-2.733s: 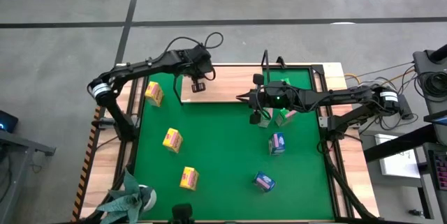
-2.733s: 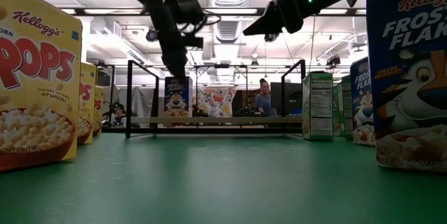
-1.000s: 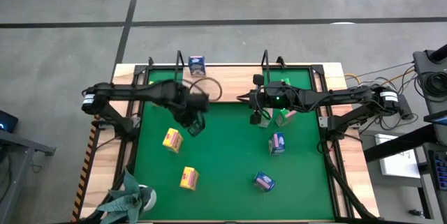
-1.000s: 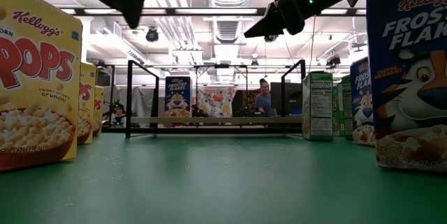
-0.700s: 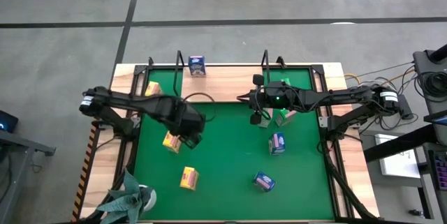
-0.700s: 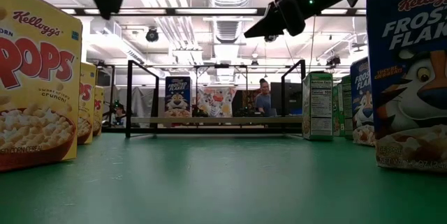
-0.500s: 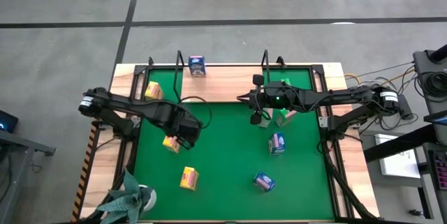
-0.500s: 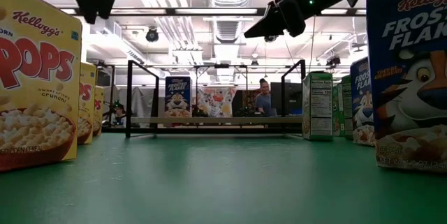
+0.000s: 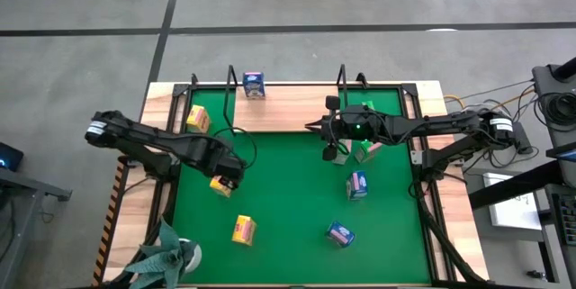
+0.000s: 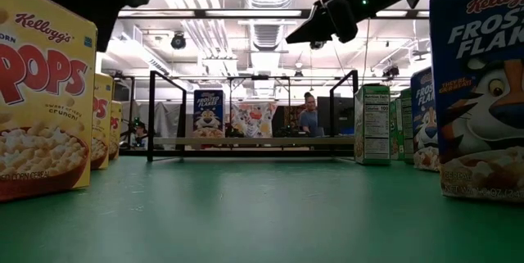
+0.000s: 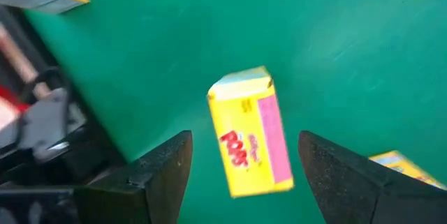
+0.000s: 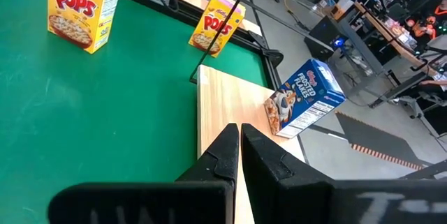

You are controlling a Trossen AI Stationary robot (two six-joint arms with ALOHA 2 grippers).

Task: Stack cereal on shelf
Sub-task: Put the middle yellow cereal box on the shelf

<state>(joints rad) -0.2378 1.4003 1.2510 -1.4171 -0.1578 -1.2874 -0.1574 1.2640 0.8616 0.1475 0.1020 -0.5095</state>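
Left gripper (image 11: 241, 172) hangs wide-jawed over a yellow cereal box (image 11: 250, 135), partly hidden beneath it in the high view; right gripper (image 12: 239, 135), closed, waits above the shelf (image 9: 286, 113), blue box (image 9: 254, 84) at two o'clock in its wrist view.

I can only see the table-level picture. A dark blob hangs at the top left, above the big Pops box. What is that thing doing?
Observer: That is the left gripper. Its fingers are open, right above a small yellow cardboard cereal box standing upright on the green mat.
Operator: And the dark pointed thing at the top right, is it carrying anything?
Observer: No. That is the right gripper, fingers shut on nothing, above the light wooden shelf board.
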